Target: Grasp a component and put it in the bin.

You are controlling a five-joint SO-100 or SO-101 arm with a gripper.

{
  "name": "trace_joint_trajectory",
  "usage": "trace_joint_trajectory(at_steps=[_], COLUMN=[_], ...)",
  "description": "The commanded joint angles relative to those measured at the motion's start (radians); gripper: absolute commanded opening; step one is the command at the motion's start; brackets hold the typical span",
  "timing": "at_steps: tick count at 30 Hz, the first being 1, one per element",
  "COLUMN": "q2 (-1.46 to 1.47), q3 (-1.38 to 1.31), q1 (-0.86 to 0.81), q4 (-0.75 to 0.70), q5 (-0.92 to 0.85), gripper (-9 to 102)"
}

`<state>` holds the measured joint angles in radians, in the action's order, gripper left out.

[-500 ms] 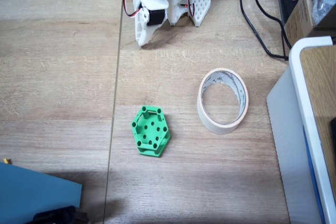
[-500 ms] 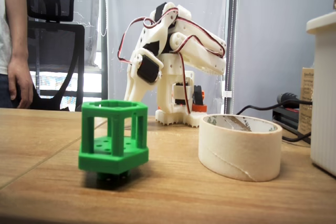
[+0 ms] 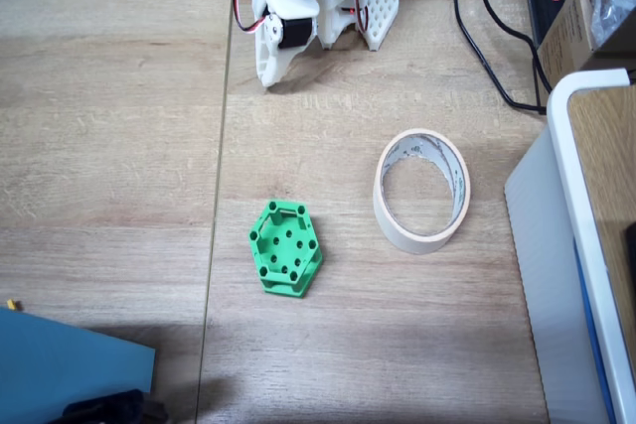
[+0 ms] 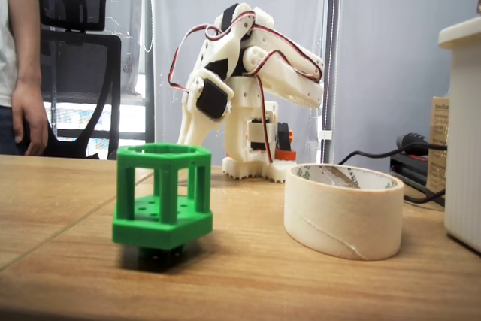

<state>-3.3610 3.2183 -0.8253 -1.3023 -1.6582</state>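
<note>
Pincer [image 4: 189, 134] folded by the base, spread unclear; no legible writing on component [image 3: 286, 248] or bin [image 3: 421, 191].

Black office chair [image 4: 79, 73] before a bright window [image 4: 98, 122], grey wall [image 4: 406, 50].

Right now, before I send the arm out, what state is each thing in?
Component: upright on the table, free, outside the ring.
Bin: tape ring lying flat, nothing inside.
Gripper: folded back near the arm's base, holding nothing; whether open or shut, unclear.
</note>
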Motion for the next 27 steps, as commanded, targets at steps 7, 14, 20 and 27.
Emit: trace_joint_trajectory(at_steps=[7, 14, 20, 27], q2=[-0.005, -0.005, -0.005, -0.005], q3=[0.005, 0.005, 0.005, 0.005], q1=[0.003, -0.008, 0.006, 0.006], q4=[-0.006, -0.006, -0.006, 0.005], q5=[0.006, 0.006, 0.006, -0.006], gripper=[0, 0, 0, 0])
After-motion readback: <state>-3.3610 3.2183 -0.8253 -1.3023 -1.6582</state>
